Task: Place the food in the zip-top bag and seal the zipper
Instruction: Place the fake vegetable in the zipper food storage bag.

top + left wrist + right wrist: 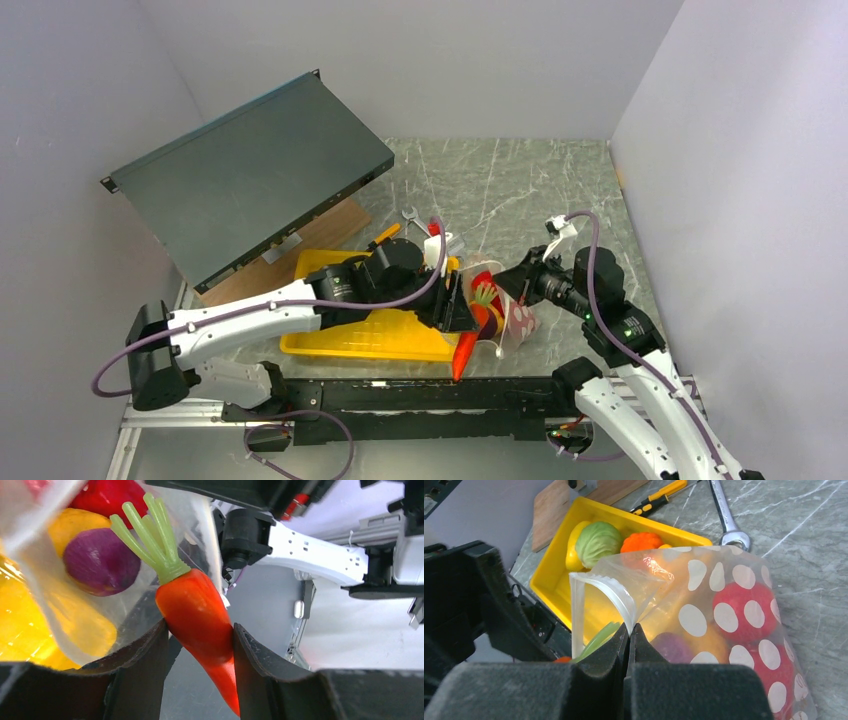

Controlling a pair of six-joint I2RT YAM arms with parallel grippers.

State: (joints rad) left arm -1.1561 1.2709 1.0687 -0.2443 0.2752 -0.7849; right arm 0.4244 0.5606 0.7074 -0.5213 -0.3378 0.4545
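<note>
Beside the yellow tray [555,575], the right end effector [630,641], pressed together on the floppy zip-top bag [724,595] at its mouth edge, faces the left end effector [200,647] pinching the rigid, probably slippery carrot [194,607] mid-body, leaves at the mouth.

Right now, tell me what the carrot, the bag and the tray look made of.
Carrot: likely hard moulded plastic, glossy, with bright highlights on the orange body and translucent green stalks.
Bag: thin clear plastic film, shiny. It creases, and the food shows through between printed white dots.
Tray: probably rigid plastic, smooth and uniformly yellow with a clean moulded rim.
</note>
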